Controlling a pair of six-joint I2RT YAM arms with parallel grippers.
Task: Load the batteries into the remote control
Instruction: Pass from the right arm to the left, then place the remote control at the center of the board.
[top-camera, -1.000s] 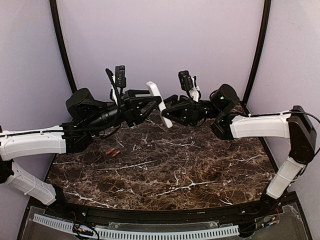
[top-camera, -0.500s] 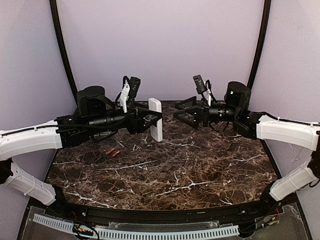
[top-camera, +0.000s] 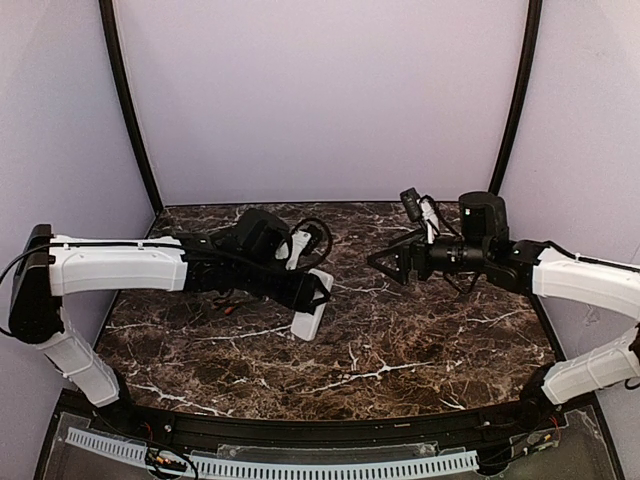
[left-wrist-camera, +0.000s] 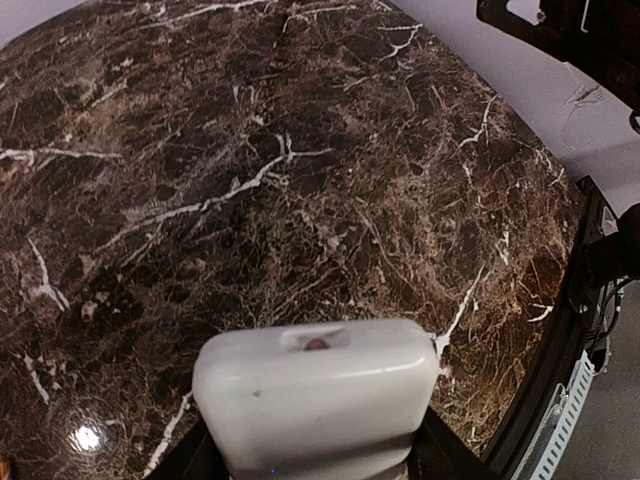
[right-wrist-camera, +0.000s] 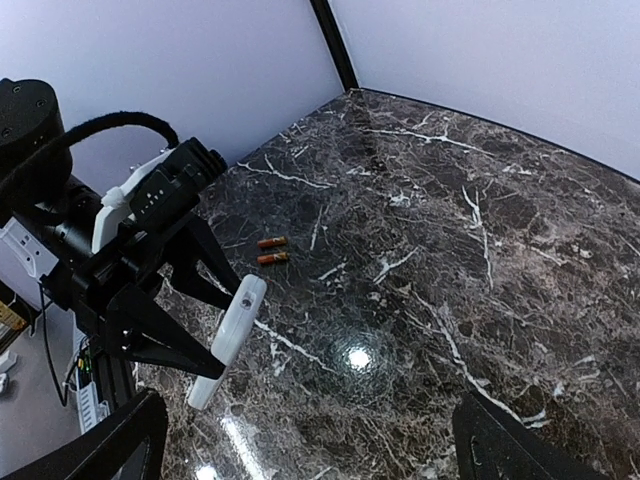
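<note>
Our right gripper (top-camera: 385, 266) has let go and drawn back, jaws wide and empty. Our left gripper (top-camera: 306, 292) alone clamps the remote control (top-camera: 312, 312), now lowered slantwise over the table (top-camera: 400, 350). The batteries (right-wrist-camera: 272, 243) lie nearby, unloaded.

marble table (top-camera: 400, 340); two orange batteries (right-wrist-camera: 273, 258)

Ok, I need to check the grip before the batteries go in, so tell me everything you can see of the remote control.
The remote control is a slim, flat white plastic bar with rounded corners. The left wrist view shows a small notch at its free end. The left tool clamps it between its fingers, tilted, with the free end slanting down toward the marble table. Whether it touches the table is unclear. No buttons or battery recess show.
</note>
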